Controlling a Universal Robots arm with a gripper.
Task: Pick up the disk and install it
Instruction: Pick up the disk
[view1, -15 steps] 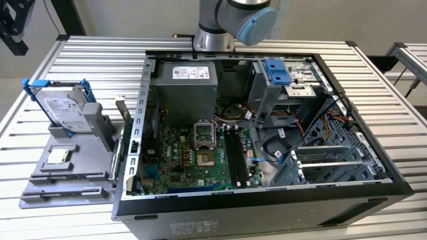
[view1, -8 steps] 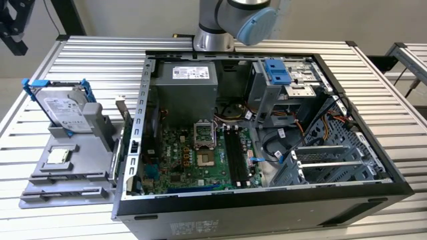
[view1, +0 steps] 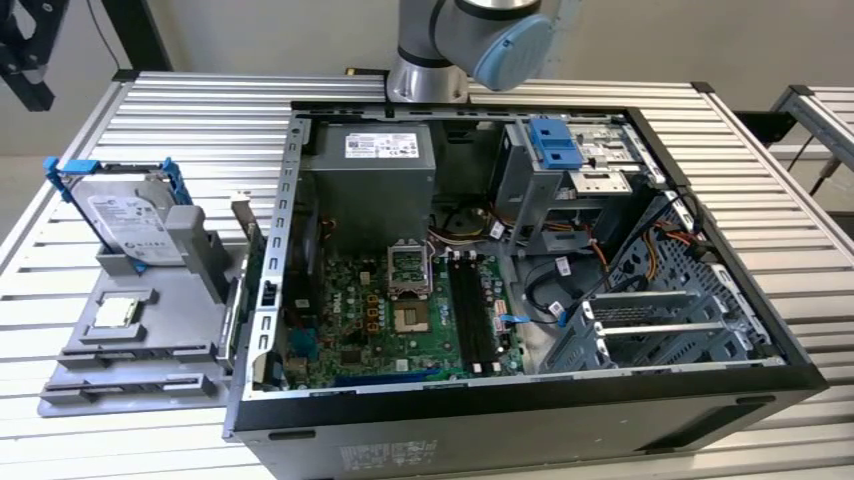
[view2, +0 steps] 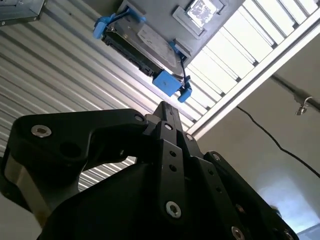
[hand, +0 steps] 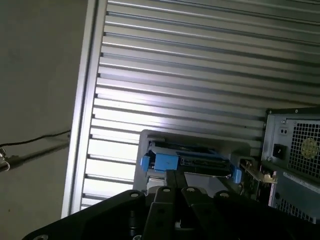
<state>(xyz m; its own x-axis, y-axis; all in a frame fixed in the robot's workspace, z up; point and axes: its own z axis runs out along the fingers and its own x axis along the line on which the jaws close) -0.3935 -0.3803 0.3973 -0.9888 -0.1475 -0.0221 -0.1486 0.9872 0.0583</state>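
The disk (view1: 127, 215) is a silver-grey drive with a white label in a blue carrier. It stands leaning on a grey holder (view1: 134, 350) at the exterior view's left, outside the computer case. Both wrist views show the disk (view2: 142, 47) (hand: 192, 160) ahead of my gripper's tips. My gripper (view2: 162, 106) (hand: 172, 173) is black, its fingers meet at the tip, and it is shut with nothing in it. It hangs clear of the disk, not touching it.
The open computer case (view1: 534, 250) takes up the middle of the slatted metal table (view1: 187, 110). Inside are a power supply (view1: 374, 165), a motherboard and a drive bay with a blue bracket (view1: 551, 145). A small square chip (view1: 118, 312) lies on the grey holder. The table edge (view2: 250, 85) is close beyond the disk.
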